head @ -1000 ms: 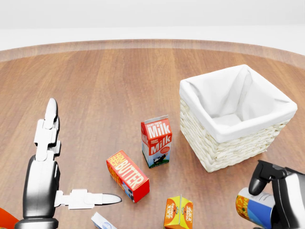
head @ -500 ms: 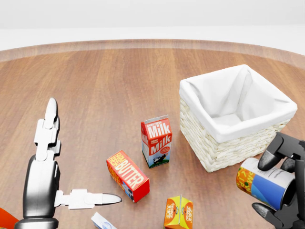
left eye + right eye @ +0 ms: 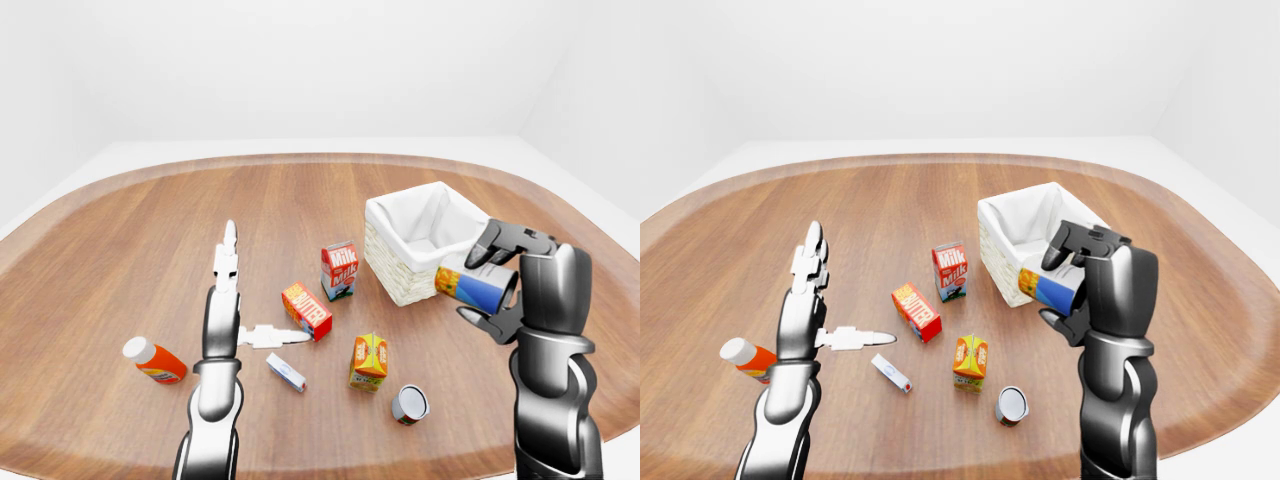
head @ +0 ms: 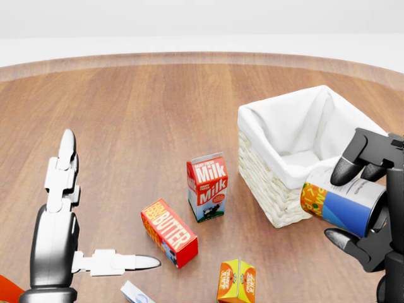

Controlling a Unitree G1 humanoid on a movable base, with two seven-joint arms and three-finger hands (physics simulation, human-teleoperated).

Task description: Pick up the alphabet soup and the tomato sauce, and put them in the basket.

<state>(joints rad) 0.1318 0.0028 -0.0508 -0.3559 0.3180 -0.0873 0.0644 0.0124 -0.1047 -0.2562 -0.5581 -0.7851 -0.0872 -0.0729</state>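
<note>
My right hand [image 4: 355,203] is shut on the alphabet soup can [image 4: 334,203], which has a blue, white and orange label. The can lies tilted in the air, just at the lower right corner of the white-lined wicker basket [image 4: 265,183] in the head view. A second can [image 3: 409,403], grey-topped with a grey side, stands on the table at the lower middle of the left-eye view; its label is too small to read. My left hand [image 4: 95,214] is open at the left, fingers pointing up and thumb out to the right, with nothing in it.
A milk carton [image 4: 207,187], a butter box [image 4: 169,232] and an orange juice carton [image 4: 237,281] sit between my hands. A small white and blue box [image 3: 286,372] and a red bottle [image 3: 154,361] lie near my left arm. The wooden table [image 3: 130,230] extends on the left.
My right hand has risen with the can from the bottom right corner of the head view to beside the basket's wall. The left arm has not moved.
</note>
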